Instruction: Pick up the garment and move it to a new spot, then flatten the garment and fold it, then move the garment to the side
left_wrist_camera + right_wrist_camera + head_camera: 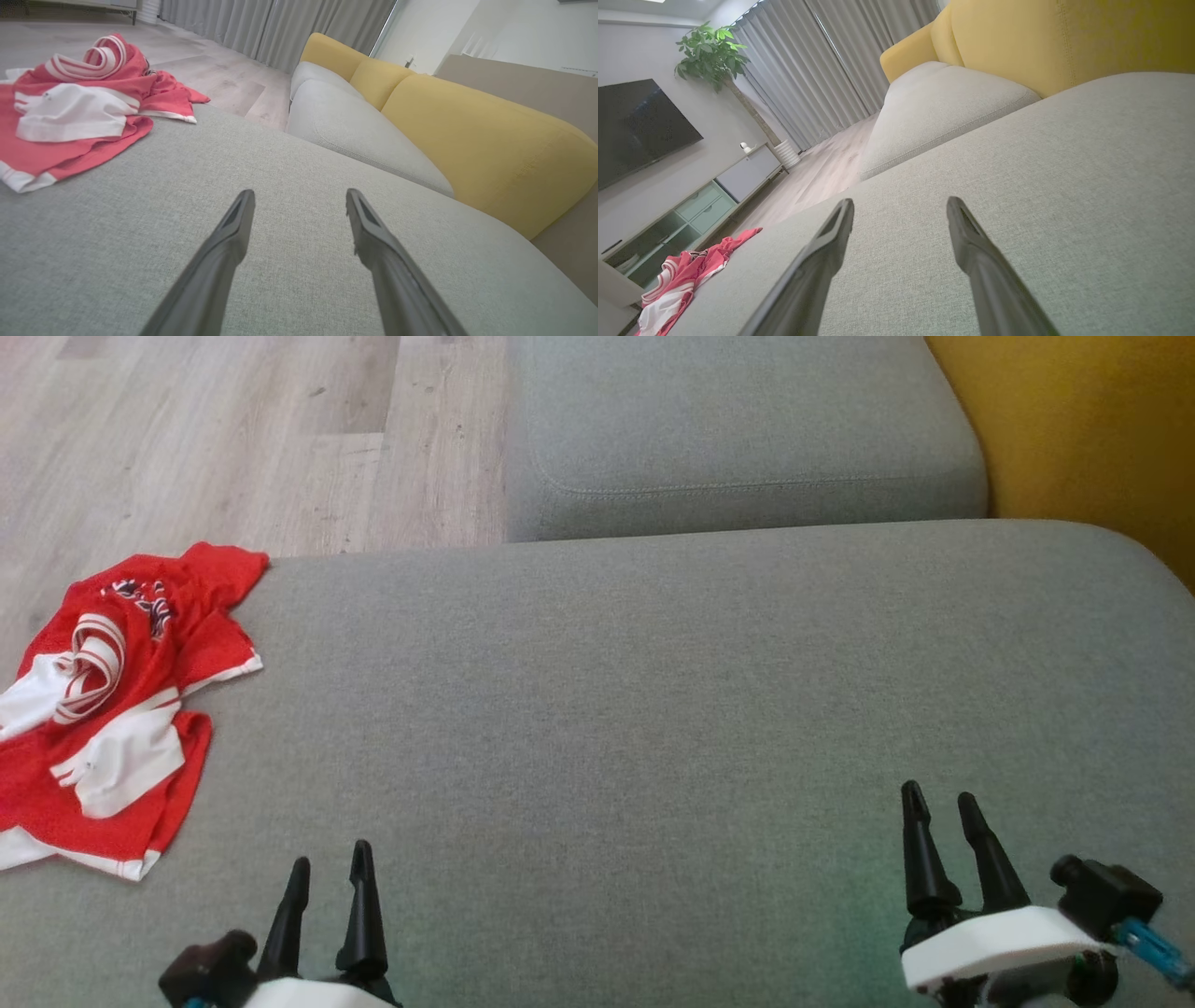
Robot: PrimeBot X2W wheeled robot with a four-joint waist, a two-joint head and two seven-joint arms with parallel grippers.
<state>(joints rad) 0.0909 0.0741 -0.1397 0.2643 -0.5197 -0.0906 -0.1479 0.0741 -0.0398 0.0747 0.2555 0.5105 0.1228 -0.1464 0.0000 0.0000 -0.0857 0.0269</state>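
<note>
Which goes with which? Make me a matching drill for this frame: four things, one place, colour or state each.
Things:
1. shirt
2. left end effector
3. right end effector
4. backrest

Descriptions:
A. yellow, far right
B. crumpled at the left edge of the grey cushion
C. open, head view's lower right
D. open, head view's lower left

Pairs: 1-B, 2-D, 3-C, 4-A

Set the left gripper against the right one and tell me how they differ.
The left gripper sits close to the red and white garment; the right gripper is far across the grey cushion from it. In the head view the right gripper reaches further up than the left. Both are open and hold nothing.
</note>
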